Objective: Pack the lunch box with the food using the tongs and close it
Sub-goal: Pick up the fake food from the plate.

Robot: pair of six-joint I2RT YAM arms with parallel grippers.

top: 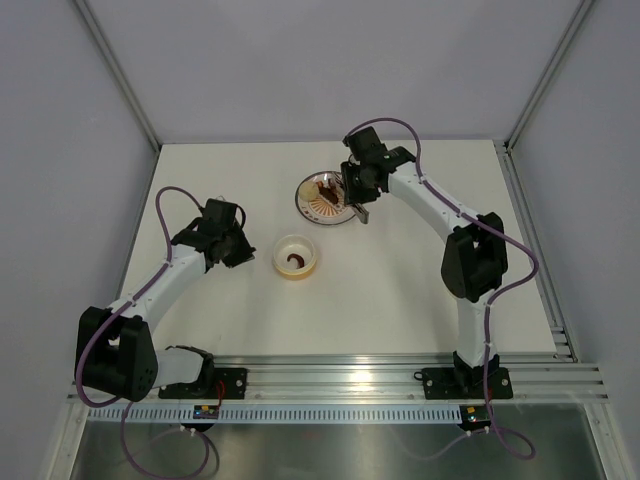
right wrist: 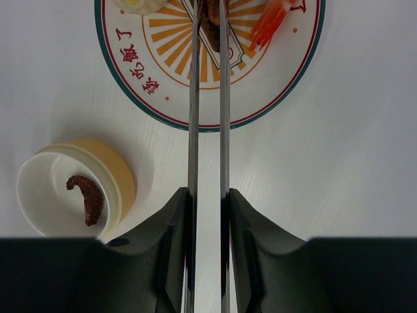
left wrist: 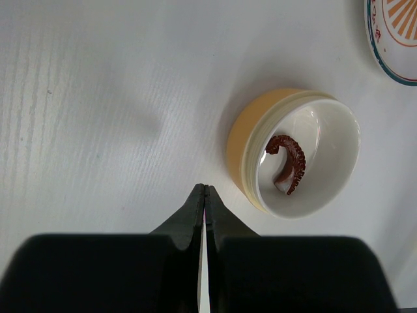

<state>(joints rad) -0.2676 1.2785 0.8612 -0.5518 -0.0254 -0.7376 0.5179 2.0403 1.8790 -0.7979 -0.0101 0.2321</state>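
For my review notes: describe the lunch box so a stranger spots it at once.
Find the patterned plate on the white table. Just toward the near edge sits the lunch box, a small round yellow tub, unpatterned, holding one curled brown piece.

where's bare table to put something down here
Free: the wide table stretch between the lunch box and the arm bases, and the far strip behind the plate. Crowded: the plate, with food, tongs and right gripper over it.
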